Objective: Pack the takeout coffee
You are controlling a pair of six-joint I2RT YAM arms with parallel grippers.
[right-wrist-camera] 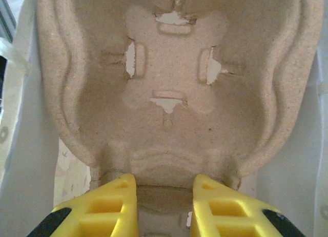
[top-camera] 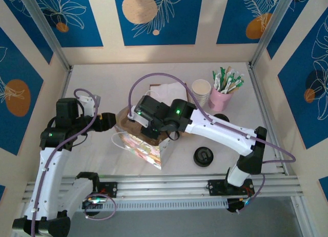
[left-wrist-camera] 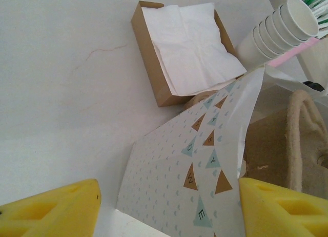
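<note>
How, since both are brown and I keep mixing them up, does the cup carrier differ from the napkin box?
The cup carrier is pale moulded pulp with rounded wells; the napkin box is darker, straight-walled and rectangular. The cup carrier is held at its middle divider by the right gripper, its visible well empty; the napkin box holds white napkins and lies flat on the table, untouched. Both look like brown cardboard.

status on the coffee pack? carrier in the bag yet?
Partway. Done: the right gripper is shut on the middle divider of the pulp carrier, which sits at the mouth of the patterned bag, with bag walls on both sides. In hand: the insertion, with the left gripper open at the bag's edge. Left: seat it fully and release. I can't tell how deep it sits.
</note>
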